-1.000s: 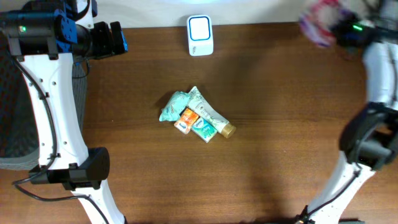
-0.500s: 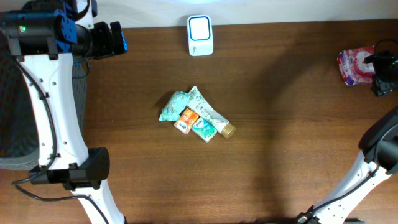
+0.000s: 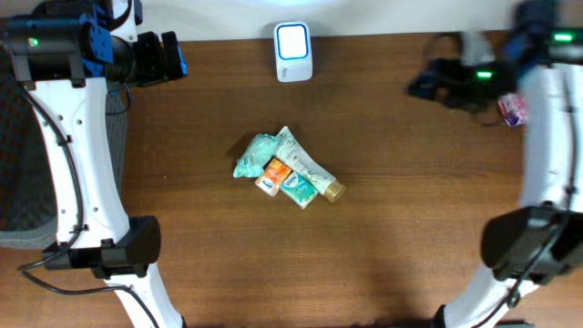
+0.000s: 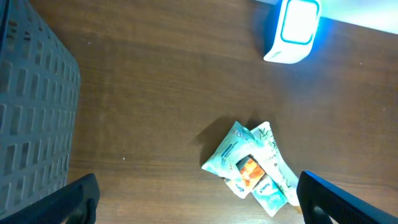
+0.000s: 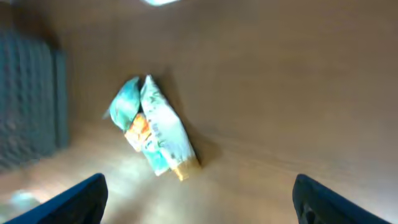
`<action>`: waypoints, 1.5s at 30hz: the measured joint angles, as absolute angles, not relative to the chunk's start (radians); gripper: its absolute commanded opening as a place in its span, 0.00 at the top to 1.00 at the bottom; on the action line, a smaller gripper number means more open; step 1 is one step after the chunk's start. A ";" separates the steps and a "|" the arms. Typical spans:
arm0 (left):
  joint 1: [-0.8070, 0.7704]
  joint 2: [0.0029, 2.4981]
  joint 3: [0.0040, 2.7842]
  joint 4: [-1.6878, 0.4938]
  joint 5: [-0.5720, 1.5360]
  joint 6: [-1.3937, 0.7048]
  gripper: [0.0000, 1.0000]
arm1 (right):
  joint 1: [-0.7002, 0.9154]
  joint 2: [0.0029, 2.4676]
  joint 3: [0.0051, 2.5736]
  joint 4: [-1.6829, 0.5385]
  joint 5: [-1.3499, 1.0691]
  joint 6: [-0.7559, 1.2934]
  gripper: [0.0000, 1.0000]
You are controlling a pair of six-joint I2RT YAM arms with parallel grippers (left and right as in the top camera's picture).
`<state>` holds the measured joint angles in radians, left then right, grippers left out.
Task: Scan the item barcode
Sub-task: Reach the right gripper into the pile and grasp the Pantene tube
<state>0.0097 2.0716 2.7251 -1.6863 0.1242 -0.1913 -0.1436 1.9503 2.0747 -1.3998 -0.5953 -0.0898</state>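
since half a second ago: right gripper point(image 3: 428, 84) has swung from the right table edge inward to the right-centre of the table, blurred in the overhead view. pink packet point(image 3: 511, 110) lies at the right edge, partly hidden behind the right arm. left gripper point(image 3: 169, 56) unchanged at far left.

surface: dark brown wood-grain table point(image 3: 209, 255); pale band point(image 3: 383, 14) beyond its far edge. grey mesh basket point(image 3: 14, 182) against the left side.

counts:
- barcode scanner point(image 3: 293, 51): one, white, glowing blue, far centre.
- pile of items point(image 3: 287, 169): one, mid-table, four pieces touching: green tube point(image 3: 305, 162) with gold cap, teal pouch point(image 3: 253, 155), orange sachet point(image 3: 276, 170), teal-and-white sachet point(image 3: 296, 189).
- pink packet: one, well apart from the pile.
- basket: one.
- arms: two.

fingers: left wrist view shows the left fingers point(image 4: 74, 202) at the frame's bottom corners, spread wide, nothing between. right fingers point(image 5: 320, 199) likewise spread wide, holding nothing; the pile sits on the table below them.
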 measured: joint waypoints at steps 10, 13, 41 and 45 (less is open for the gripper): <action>0.010 2.072 2.725 -1.687 0.125 -0.191 0.01 | 0.270 2.248 2.057 -1.177 -0.410 -0.112 0.01; 0.010 2.072 2.725 -1.687 0.125 -0.191 0.01 | 0.263 2.363 2.054 -1.195 -0.463 -0.105 0.01; 0.010 2.072 2.725 -1.687 0.125 -0.191 0.01 | 0.366 2.415 1.959 -1.286 -0.570 -0.066 0.96; 0.010 2.072 2.725 -1.688 0.125 -0.191 0.01 | 0.363 2.437 2.174 -1.465 -0.233 0.059 0.96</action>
<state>0.0097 2.0716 2.7251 -1.6878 0.1246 -0.1913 0.3634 2.4371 2.1742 -1.4651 -0.2325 0.0589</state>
